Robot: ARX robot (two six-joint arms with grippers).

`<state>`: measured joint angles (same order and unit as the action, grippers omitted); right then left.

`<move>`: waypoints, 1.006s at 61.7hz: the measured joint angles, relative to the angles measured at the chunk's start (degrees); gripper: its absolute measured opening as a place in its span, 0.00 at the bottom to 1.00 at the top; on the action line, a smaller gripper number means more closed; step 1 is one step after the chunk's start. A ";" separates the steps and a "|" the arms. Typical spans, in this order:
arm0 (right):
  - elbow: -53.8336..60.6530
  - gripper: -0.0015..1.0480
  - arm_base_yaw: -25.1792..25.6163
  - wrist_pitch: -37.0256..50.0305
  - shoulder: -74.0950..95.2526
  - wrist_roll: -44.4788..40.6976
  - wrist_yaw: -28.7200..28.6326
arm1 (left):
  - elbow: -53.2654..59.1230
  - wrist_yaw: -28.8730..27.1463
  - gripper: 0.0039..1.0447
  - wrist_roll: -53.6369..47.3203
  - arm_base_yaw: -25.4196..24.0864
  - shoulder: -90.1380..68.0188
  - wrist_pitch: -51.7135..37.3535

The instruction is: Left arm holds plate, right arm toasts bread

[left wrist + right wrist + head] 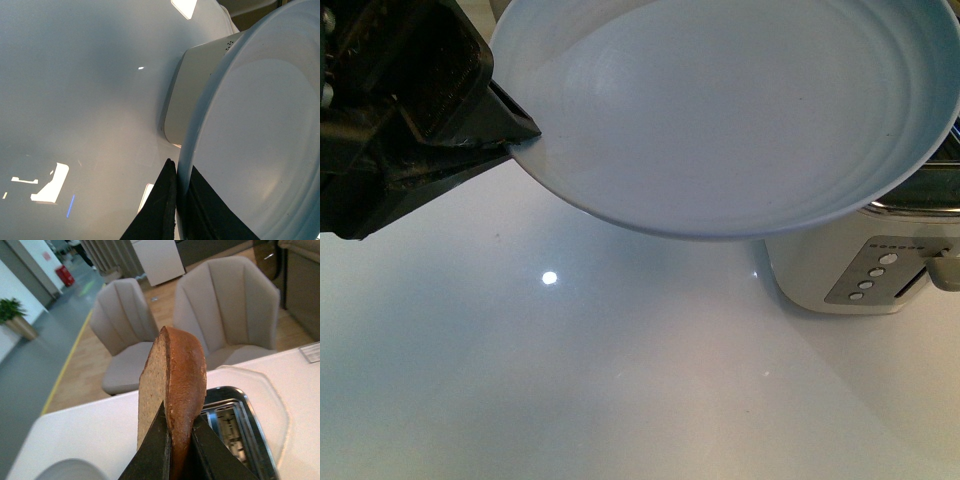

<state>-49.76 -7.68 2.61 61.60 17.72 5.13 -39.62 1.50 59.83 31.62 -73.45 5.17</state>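
The pale blue-white plate [740, 110] is held up off the table, tilted, and fills the top of the front view. My left gripper [525, 130] is shut on its left rim. The left wrist view shows the black fingers [170, 200] pinching the plate [260, 140] edge from both sides. In the right wrist view my right gripper [179, 412] is shut on the bread [182, 370], a brown slice held upright on edge, crust toward the camera. The slice hangs above and just beside the toaster [232, 435] with its open slots. The right gripper is out of the front view.
A cream toaster [860, 280] with a button panel and side lever [948, 270] stands on the white table [620, 380] at the right, partly under the plate. Two beige chairs [225, 310] stand beyond the table's far edge.
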 joint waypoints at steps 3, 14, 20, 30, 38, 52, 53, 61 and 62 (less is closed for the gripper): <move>-0.13 0.03 -0.11 0.87 3.28 -4.04 1.20 | 0.00 0.00 0.02 0.00 0.00 0.00 0.00; -0.11 0.03 -0.68 3.32 10.84 -13.20 4.22 | 0.00 0.02 0.02 0.00 -0.02 0.00 0.00; 0.26 0.03 -1.22 4.55 13.77 -16.31 4.68 | 0.00 0.02 0.02 0.00 0.00 0.00 0.00; 1.11 0.03 -2.23 5.68 16.87 -17.59 4.72 | 0.00 0.09 0.02 0.00 0.00 0.00 -0.02; 1.27 0.03 -2.84 6.58 19.34 -17.73 4.72 | 0.00 0.09 0.02 0.00 0.00 0.00 -0.02; 0.20 0.03 -3.37 7.56 23.47 -18.67 4.48 | 0.00 0.20 0.02 0.00 0.00 0.00 -0.02; 0.00 0.03 -3.37 7.58 23.71 -18.69 4.48 | 0.00 0.20 0.02 0.00 0.00 0.00 -0.02; -1.92 0.03 -3.39 7.80 26.12 -19.08 4.46 | 0.00 0.22 0.02 0.00 0.00 0.00 -0.02; -2.14 0.03 -3.41 7.80 26.51 -19.15 4.50 | 0.00 0.22 0.02 0.00 0.00 0.00 -0.02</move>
<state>-51.90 -11.09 10.41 88.12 -1.43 9.63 -39.62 1.72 59.83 31.62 -73.45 5.15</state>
